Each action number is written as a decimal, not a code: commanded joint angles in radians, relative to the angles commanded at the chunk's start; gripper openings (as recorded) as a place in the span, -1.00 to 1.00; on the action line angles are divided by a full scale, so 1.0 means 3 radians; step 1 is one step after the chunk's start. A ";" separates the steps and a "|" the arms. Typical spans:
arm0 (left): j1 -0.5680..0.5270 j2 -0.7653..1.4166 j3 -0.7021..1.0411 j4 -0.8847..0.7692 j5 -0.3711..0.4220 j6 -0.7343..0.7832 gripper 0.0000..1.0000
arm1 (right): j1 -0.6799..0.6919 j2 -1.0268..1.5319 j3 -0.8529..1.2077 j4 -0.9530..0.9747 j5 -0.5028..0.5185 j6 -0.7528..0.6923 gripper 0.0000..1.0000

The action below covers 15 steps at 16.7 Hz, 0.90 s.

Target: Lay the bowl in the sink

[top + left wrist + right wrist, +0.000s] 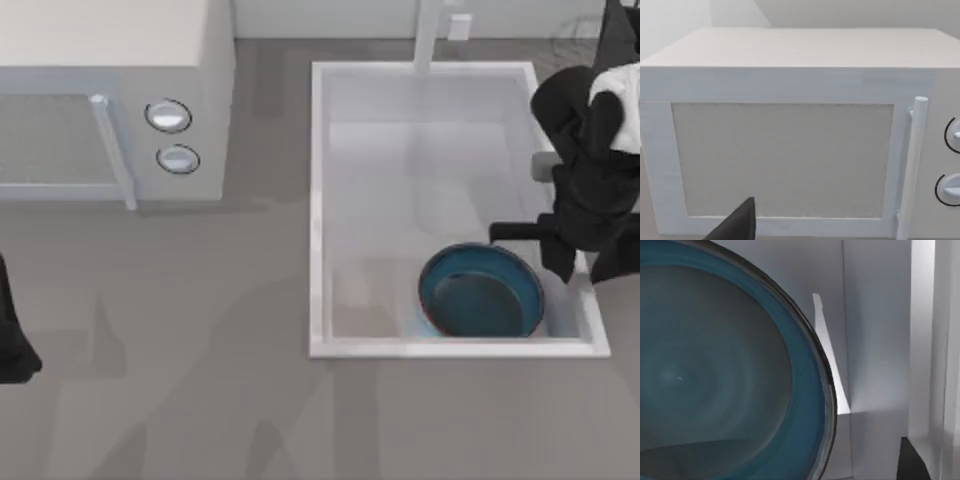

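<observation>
- Right gripper hangs over the sink's right rim, just beside the bowl; one dark finger reaches out across the basin above the bowl's far edge. Whether it is released or grasping, cannot tell.
- Bowl sits inside the sink, in the near right corner, below and to the left of the gripper. Looks level, mouth up.
- Right wrist view: bowl right under the camera, basin wall close behind it, a dark gripper tip beside the rim, apart from it.
- Progress, as judged: bowl already in the basin, so the main job looks done. Left to do: confirm release and lift the arm clear.
- Bowl: round, deep, teal-blue glaze, darker inside, thin dark rim; smooth, faintly ringed interior. Reads as glazed ceramic, hard and slick.
- Sink: white rectangular recess, raised rim, flat smooth walls, faucet at the far side.
- Worktop: flat matt grey.
- Microwave well to the gripper's left: boxy, white, bar handle, two round knobs.
- Left gripper parked at the worktop's left edge, facing the microwave door; fingers' state cannot tell.
</observation>
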 joint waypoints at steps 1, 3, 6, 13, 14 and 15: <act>0.0000 0.0000 0.0000 0.0000 0.0000 0.0000 1.00 | 0.0001 -0.0003 0.0042 -0.0043 0.0000 0.0000 -1.00; 0.0000 0.0000 0.0000 0.0000 0.0000 0.0000 1.00 | -0.0001 -0.0031 0.0222 -0.0236 0.0001 0.0005 -1.00; 0.0000 0.0000 0.0000 0.0000 0.0000 0.0000 1.00 | -0.0010 -0.0127 0.0621 -0.0789 0.0001 0.0008 -1.00; 0.0000 0.0000 0.0000 0.0000 0.0000 0.0000 1.00 | -0.0015 -0.0418 0.1408 -0.1831 -0.0004 -0.0019 -1.00; 0.0000 0.0000 0.0000 0.0000 0.0000 0.0000 1.00 | -0.0015 -0.0426 0.1419 -0.1842 -0.0004 -0.0020 -1.00; 0.0000 0.0000 0.0000 0.0000 0.0000 0.0000 1.00 | -0.0015 -0.0426 0.1419 -0.1842 -0.0004 -0.0020 -1.00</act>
